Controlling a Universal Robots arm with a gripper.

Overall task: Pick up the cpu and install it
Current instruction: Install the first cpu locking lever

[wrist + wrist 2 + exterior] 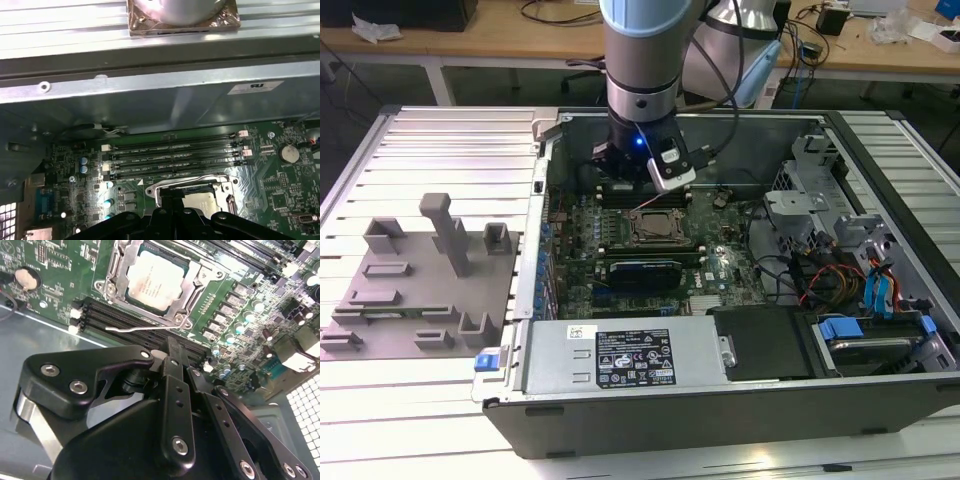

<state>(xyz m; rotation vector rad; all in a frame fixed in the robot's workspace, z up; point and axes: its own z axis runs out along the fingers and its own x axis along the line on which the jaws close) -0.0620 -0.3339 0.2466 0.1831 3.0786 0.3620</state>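
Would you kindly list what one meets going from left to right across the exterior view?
Grey fixture plate with upright blocks → blue latch at the case corner → white label on the power supply → cpu in its socket → orange cables → blue drive clips.

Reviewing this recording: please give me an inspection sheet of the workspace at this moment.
Surface: ribbed silver metal table carrying an open black computer case.
Job's things: silvery-lidded square cpu lies in the metal socket frame on the green motherboard; thin wire lever beside it.
Clutter: grey plastic fixture with upright blocks on the exterior view's left.
Grippers: black gripper above the memory slots, holding nothing.
Cables: orange and blue leads inside the case.
Surroundings: wooden benches behind.
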